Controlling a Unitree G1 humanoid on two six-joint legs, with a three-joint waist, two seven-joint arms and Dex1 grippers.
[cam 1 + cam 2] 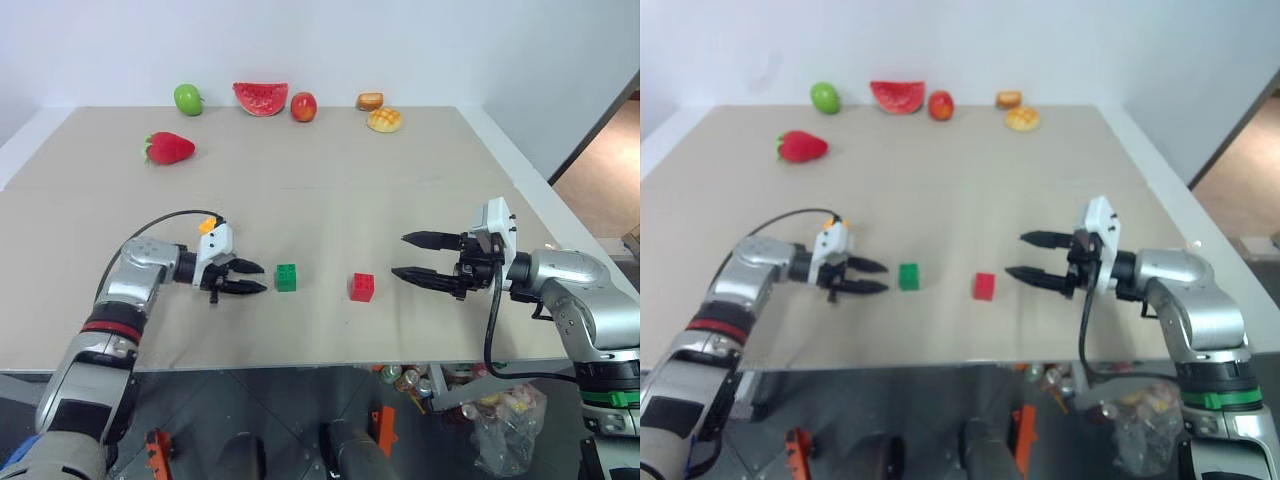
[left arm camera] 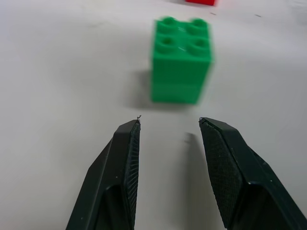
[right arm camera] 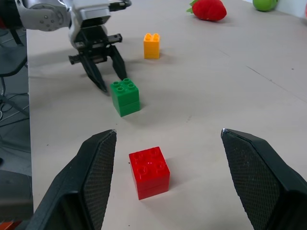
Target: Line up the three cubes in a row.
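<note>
I see my left gripper [image 1: 254,277] parted and empty, just beside the green cube [image 1: 286,277]; the red cube [image 1: 362,287] sits near it, before my wide-open right gripper [image 1: 408,257] (yellow-orange cube [image 3: 151,46] lies behind the left one)

toy fruits [image 1: 260,98] on table [image 1: 330,190]

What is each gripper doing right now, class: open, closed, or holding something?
Left gripper: open, empty, just short of the green cube.
Right gripper: open wide, empty, the red cube in front of its fingers, untouched.
</note>
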